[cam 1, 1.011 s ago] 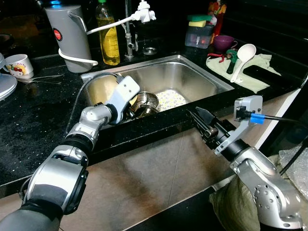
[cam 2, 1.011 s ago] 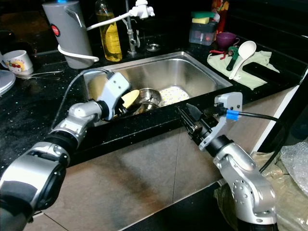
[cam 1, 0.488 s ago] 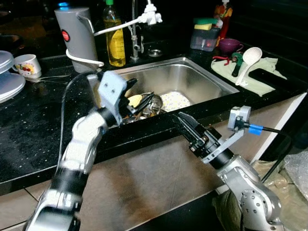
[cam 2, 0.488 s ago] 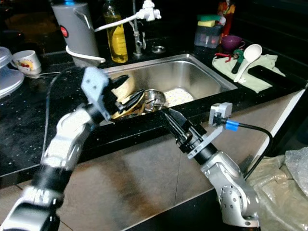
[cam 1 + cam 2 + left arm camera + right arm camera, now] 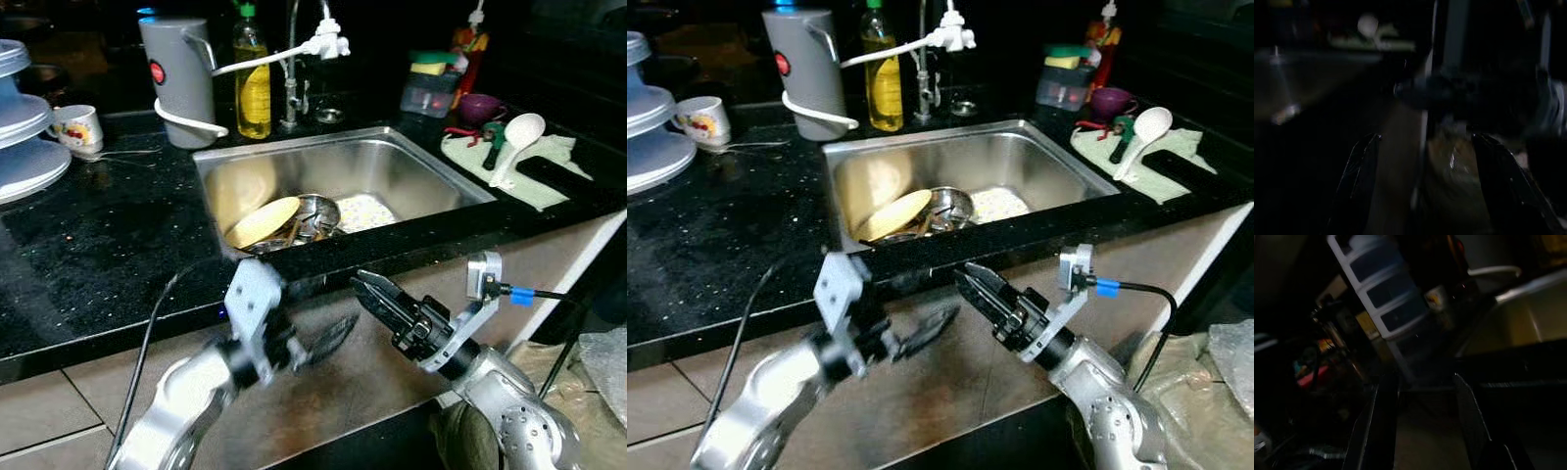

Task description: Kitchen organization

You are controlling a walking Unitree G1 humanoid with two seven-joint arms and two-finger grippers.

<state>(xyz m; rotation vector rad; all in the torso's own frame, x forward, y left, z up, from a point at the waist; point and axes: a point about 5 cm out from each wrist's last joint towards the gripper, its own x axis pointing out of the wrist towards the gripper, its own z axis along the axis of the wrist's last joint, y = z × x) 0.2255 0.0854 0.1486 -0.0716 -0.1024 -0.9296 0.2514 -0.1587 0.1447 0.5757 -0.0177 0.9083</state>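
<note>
Left eye view: the dishes (image 5: 294, 220) for organizing lie piled in the steel sink (image 5: 431, 171) set in the black desk (image 5: 88, 255). Both arms hang below the desk edge, well apart from the dishes; the left tool (image 5: 333, 336) and right tool (image 5: 377, 294) hold nothing, fingers spread. The tools point toward each other, so a blind reach upward risks striking the desk edge or colliding.

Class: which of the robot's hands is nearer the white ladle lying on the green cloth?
Right. The right hand hangs below the counter edge, toward the white ladle side; the left hand sits lower and further left.
</note>
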